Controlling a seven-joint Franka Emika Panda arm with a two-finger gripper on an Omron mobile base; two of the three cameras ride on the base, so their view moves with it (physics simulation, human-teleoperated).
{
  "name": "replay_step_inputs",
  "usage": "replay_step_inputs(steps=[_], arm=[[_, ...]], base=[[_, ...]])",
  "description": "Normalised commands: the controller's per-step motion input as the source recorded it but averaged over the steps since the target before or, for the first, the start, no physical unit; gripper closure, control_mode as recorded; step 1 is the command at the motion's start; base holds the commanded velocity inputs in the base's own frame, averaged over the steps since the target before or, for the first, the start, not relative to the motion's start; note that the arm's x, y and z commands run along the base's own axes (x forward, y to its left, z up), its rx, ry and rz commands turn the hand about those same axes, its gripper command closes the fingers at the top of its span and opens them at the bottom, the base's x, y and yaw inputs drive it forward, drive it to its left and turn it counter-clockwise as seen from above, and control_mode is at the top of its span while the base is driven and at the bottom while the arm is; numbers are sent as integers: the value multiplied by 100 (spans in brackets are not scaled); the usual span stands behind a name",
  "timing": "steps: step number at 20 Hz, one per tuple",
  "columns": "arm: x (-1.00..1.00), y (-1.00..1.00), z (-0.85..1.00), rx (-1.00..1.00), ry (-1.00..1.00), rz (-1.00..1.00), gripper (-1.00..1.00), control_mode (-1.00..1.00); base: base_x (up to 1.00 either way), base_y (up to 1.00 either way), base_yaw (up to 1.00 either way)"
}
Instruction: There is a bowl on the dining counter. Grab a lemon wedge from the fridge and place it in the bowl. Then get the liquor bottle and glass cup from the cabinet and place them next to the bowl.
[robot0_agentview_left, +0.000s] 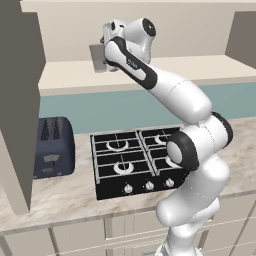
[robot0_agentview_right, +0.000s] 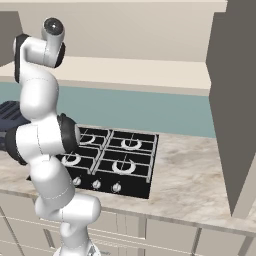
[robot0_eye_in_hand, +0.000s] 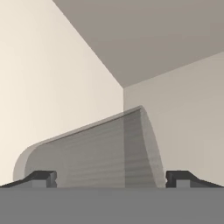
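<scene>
Reaching high into the cabinet (robot0_agentview_left: 150, 65), with the gripper (robot0_eye_in_hand: 111, 178) level with the beige shelf and the glass cup (robot0_eye_in_hand: 100, 153) straight ahead. Spread wide, one dark fingertip (robot0_eye_in_hand: 41, 178) on each side of the grey tumbler, pressed to it. Seen in the left base view as a grey cylinder (robot0_agentview_left: 98, 57) held tilted above the shelf, just beside the white wrist. Below on the marbled counter (robot0_agentview_left: 60, 195): a black four-burner hob (robot0_agentview_left: 135, 160) and a dark blue toaster (robot0_agentview_left: 52, 146) to its left. Teal backsplash (robot0_agentview_right: 150, 110) behind.
</scene>
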Motion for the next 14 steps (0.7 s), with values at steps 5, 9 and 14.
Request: replay_step_inputs(steps=[5,9,14], arm=[[0,-1,-12,-3,0,0,-100,-100],[0,0,-16,-7,1,0,-100,-100],[0,0,-21,-10,7,0,-100,-100]], base=[[0,0,0],[0,0,0],[0,0,0]])
